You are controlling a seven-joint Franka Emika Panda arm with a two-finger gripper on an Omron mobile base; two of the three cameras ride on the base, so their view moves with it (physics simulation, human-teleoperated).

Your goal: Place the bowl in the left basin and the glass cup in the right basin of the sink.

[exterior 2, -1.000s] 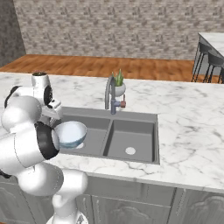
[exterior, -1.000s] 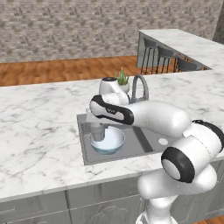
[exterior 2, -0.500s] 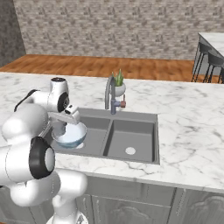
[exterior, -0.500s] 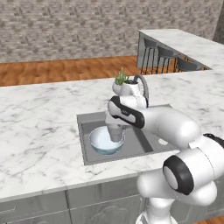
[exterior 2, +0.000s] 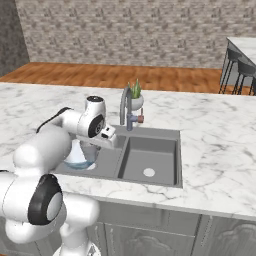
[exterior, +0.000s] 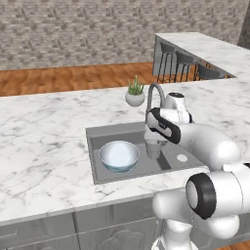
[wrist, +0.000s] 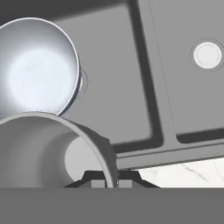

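- The two-finger gripper [wrist: 106, 178] pinches the rim of the small grey translucent glass cup [wrist: 48, 151].
- The wide pale blue-rimmed bowl [exterior: 119, 155] sits in the wider left basin [exterior: 102, 141].
- The curved chrome tap [exterior: 152, 94] rises just behind.

Bowl [exterior: 119, 156] upright in left basin [exterior: 100, 141], glass cup [exterior: 153, 149] beside

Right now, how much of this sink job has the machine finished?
About half. The bowl already sits in the left basin of the sink. The tool holds the glass cup at its rim, above the divider area. Left: carry it over the right basin and set it down.
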